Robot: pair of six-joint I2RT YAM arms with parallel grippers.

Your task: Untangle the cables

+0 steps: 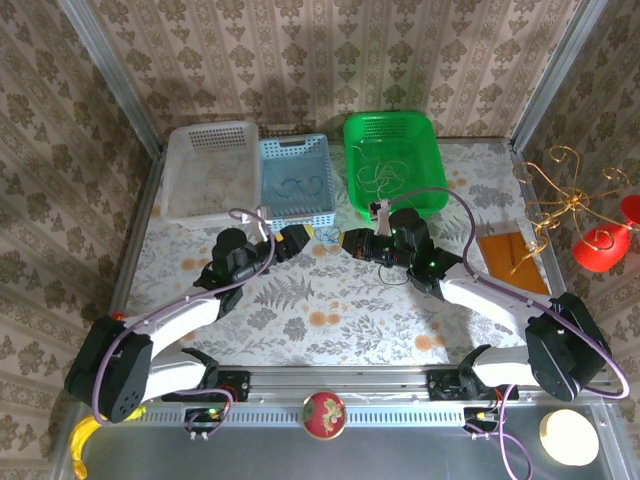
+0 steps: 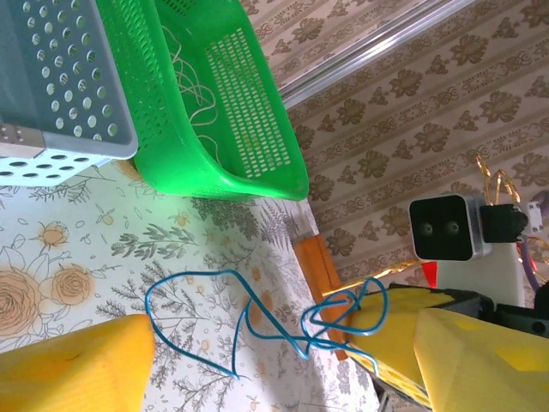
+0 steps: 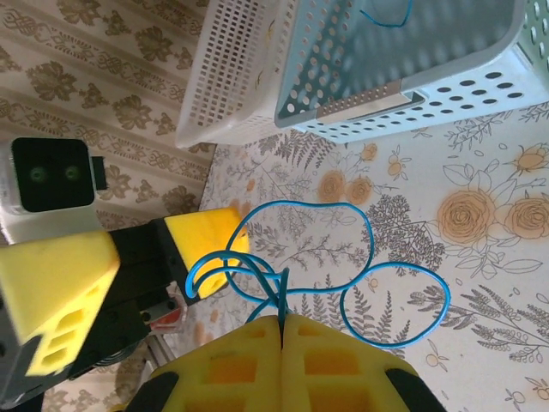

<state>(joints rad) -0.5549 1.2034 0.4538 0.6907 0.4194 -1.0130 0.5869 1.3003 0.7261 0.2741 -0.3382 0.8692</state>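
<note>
A blue cable (image 1: 328, 236) hangs in loops between the two grippers at mid-table. My right gripper (image 3: 281, 319) is shut on it, the wire pinched between its yellow pads. From there the loops (image 3: 305, 204) spread over the flowered cloth. My left gripper (image 2: 283, 365) faces it, open, its yellow fingers (image 2: 77, 360) on either side of the cable (image 2: 223, 272). One loop lies against the left gripper's fingertip (image 3: 210, 245). More cables lie in the baskets: pale and yellow ones in the green basket (image 1: 430, 150), a blue one in the blue basket (image 1: 270, 205).
A white basket (image 1: 180, 180) stands left of the blue one along the back edge. A gold wire stand with red ornaments (image 1: 575, 205) and an orange board (image 1: 512, 260) are at the right. A red ball (image 1: 323, 413) and a white disc (image 1: 567, 435) sit on the near rail.
</note>
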